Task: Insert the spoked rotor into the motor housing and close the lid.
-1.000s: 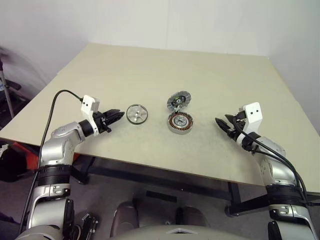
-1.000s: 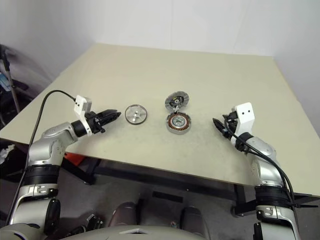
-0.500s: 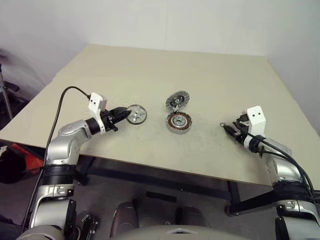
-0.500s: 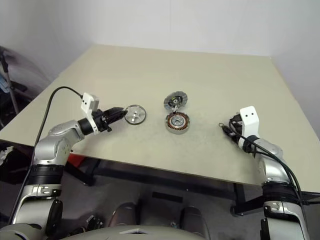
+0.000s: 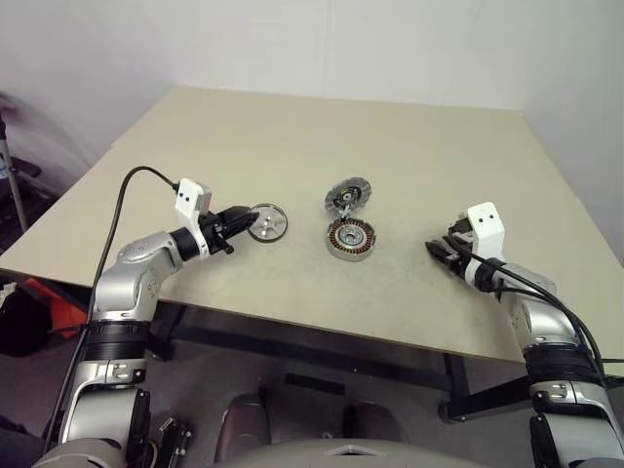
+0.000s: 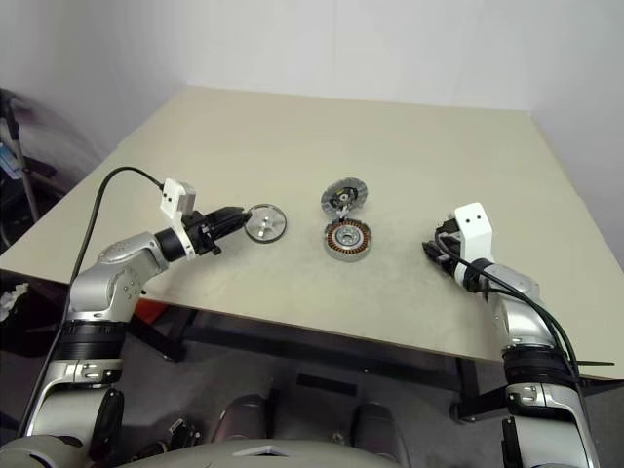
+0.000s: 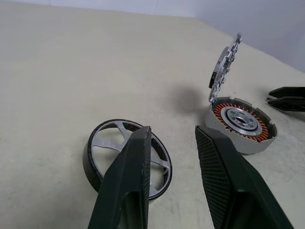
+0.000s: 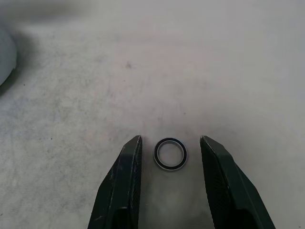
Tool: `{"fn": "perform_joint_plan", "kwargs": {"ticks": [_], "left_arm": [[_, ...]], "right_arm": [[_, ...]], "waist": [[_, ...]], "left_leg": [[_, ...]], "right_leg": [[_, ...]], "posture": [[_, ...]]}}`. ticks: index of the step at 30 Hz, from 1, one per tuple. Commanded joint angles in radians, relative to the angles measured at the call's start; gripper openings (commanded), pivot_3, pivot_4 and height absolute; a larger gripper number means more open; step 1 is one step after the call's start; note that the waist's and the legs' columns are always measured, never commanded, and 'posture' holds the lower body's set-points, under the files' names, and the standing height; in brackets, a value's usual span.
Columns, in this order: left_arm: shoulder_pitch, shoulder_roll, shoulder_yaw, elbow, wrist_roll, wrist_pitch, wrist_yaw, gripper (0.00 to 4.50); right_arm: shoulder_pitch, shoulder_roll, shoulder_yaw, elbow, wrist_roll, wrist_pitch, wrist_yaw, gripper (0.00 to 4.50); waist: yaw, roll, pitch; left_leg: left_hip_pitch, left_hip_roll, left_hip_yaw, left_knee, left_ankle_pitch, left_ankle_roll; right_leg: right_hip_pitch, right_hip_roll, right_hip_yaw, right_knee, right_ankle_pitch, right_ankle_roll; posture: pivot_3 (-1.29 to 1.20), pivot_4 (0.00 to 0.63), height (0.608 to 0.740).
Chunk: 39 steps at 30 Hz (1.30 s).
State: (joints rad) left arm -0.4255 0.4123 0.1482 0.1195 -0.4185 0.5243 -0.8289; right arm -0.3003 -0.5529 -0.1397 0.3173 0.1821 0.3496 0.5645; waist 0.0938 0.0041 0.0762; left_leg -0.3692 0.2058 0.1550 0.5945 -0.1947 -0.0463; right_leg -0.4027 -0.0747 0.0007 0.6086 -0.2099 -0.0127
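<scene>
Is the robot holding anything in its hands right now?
No. The left hand is open over the spoked rotor's rim, not gripping it. The right hand is open around a small ring.

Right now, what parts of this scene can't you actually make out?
- Spoked rotor: its near side, left wrist view, covered by the left gripper finger.
- Lid: its face, seen edge-on there; it stands tilted behind the motor housing.
- Small ring between the right gripper fingers: too small in head views.
</scene>
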Motion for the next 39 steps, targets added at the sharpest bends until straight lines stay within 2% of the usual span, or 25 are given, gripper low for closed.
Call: {"fn": "perform_joint_plan", "kwargs": {"ticks": [1, 11, 14, 17, 26, 32, 39], "left_arm": [[-0.011, 0.014, 0.004, -0.048, -0.022, 0.002, 0.005, 1.58], [-0.010, 0.024, 0.005, -0.066, -0.029, 0.009, 0.014, 1.58], [-0.015, 0.026, 0.005, -0.066, -0.031, 0.009, 0.017, 1.58], [-0.021, 0.032, 0.007, -0.063, -0.032, 0.007, 0.019, 1.58], [-0.032, 0.038, 0.008, -0.047, -0.031, -0.001, 0.021, 1.58], [-0.033, 0.037, 0.005, -0.050, -0.033, 0.004, 0.021, 1.58], [-0.039, 0.031, -0.001, -0.052, -0.038, 0.008, 0.024, 1.58]], "right_arm": [[-0.027, 0.009, 0.001, -0.006, -0.005, -0.007, -0.010, 2.13], [-0.039, 0.015, -0.030, 0.041, 0.015, 0.040, -0.033, 2.13], [-0.041, 0.013, -0.034, 0.049, 0.015, 0.051, -0.044, 1.54], [-0.036, 0.012, -0.030, 0.047, 0.015, 0.054, -0.045, 0.66], [-0.041, 0.015, -0.020, 0.025, 0.017, 0.053, -0.042, 0.66], [-0.048, 0.039, 0.010, -0.140, 0.072, 0.054, 0.050, 0.66], [-0.118, 0.094, 0.085, -0.257, 0.087, 0.125, 0.076, 0.66]], "waist": [[0.000, 0.000, 0.000], [0.000, 0.000, 0.000], [0.000, 0.000, 0.000], [0.000, -0.001, -0.001], [0.000, -0.001, -0.001], [-0.003, 0.000, -0.001], [-0.001, 0.000, -0.001]], "left_leg": [[0.000, 0.000, 0.000, 0.000, 0.000, -0.001], [0.002, 0.000, 0.000, 0.001, 0.001, 0.000], [0.003, 0.000, 0.000, 0.001, 0.001, 0.000], [0.004, 0.000, -0.001, 0.001, 0.001, 0.000], [0.003, 0.000, -0.001, 0.002, 0.001, 0.001], [0.002, 0.001, -0.001, 0.002, 0.001, 0.001], [0.002, 0.001, -0.001, 0.001, 0.001, 0.001]], "right_leg": [[0.000, 0.000, 0.000, 0.000, 0.000, 0.000], [0.003, 0.000, 0.000, 0.001, 0.000, 0.000], [0.004, 0.000, 0.000, 0.001, 0.000, 0.000], [0.005, 0.000, -0.001, 0.002, 0.000, 0.000], [0.005, 0.000, -0.001, 0.002, 0.000, 0.000], [0.003, 0.000, -0.001, 0.002, 0.000, 0.000], [0.003, 0.000, -0.001, 0.002, 0.000, 0.000]], "posture": [[0.00, 0.000, 0.740], [0.00, 0.000, 0.740], [0.00, 0.000, 0.740], [0.00, 0.000, 0.740], [0.00, 0.000, 0.740], [0.00, 0.000, 0.740], [0.00, 0.000, 0.740]]}}
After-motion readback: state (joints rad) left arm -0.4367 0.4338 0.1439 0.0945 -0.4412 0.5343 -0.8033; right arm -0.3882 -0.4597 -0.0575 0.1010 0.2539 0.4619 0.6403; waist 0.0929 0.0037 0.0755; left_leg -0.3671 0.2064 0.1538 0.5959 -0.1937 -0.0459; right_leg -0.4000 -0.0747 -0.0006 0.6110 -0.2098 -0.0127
